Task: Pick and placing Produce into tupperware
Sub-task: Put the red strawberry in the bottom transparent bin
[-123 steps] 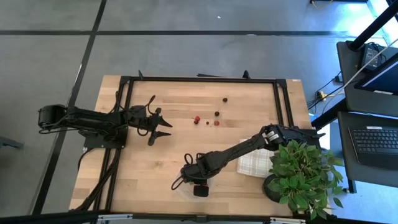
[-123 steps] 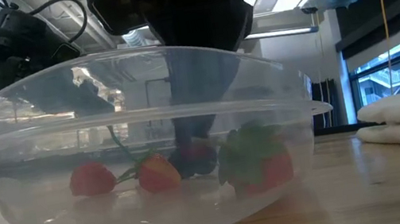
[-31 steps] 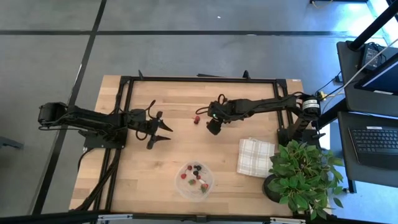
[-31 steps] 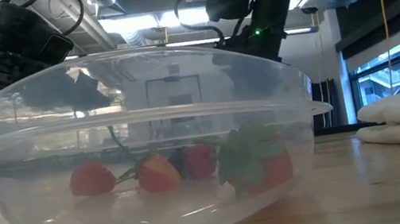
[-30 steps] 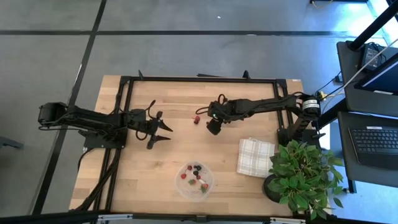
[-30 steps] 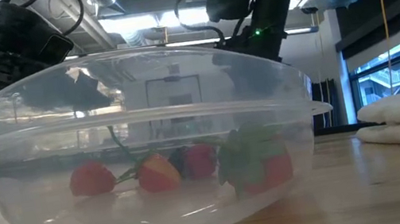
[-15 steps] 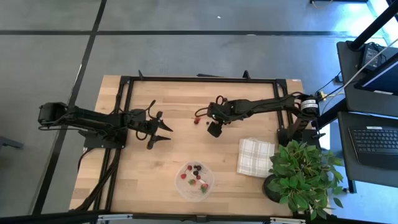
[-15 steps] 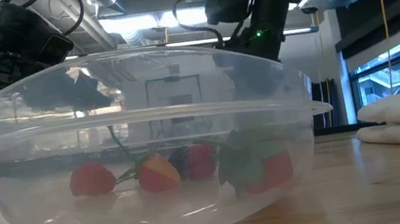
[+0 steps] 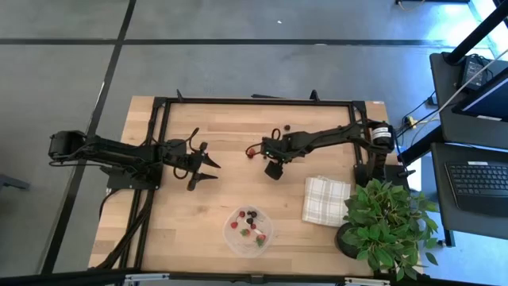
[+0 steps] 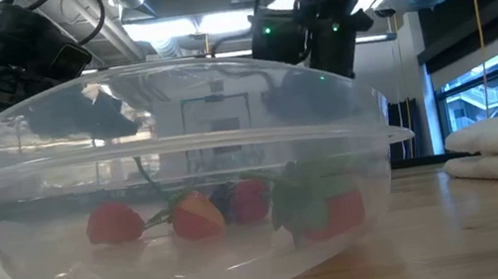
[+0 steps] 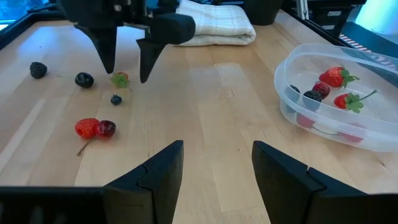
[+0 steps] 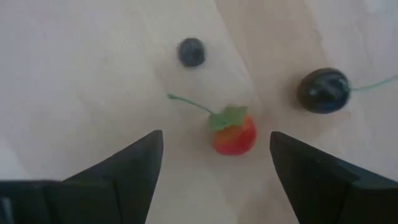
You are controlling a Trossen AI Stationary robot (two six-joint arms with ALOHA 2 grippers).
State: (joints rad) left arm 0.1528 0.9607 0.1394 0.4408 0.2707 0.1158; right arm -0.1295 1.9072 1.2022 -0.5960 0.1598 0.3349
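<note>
The clear round tupperware (image 9: pixel 250 226) stands near the table's front edge with several red and dark berries (image 10: pixel 196 213) lying on its bottom. More produce lies loose on the wood at mid-table: a small red berry with a green top (image 12: pixel 234 137), a blueberry (image 12: pixel 191 51), dark berries (image 11: pixel 84 79) and a red pair (image 11: pixel 93 128). My right gripper (image 11: pixel 124 68) is open and points down, a finger on either side of the red green-topped berry, not touching it. My left gripper (image 9: pixel 213 164) waits open at the table's left.
A folded white checked cloth (image 9: pixel 324 200) lies to the right of the tupperware, and a leafy potted plant (image 9: pixel 389 222) stands at the near right corner. A black frame (image 9: pixel 258 101) runs around the table's far part.
My right gripper has moved a long way toward the table's far side and come down over the loose berries, staying open. The berries and the tupperware have not moved.
</note>
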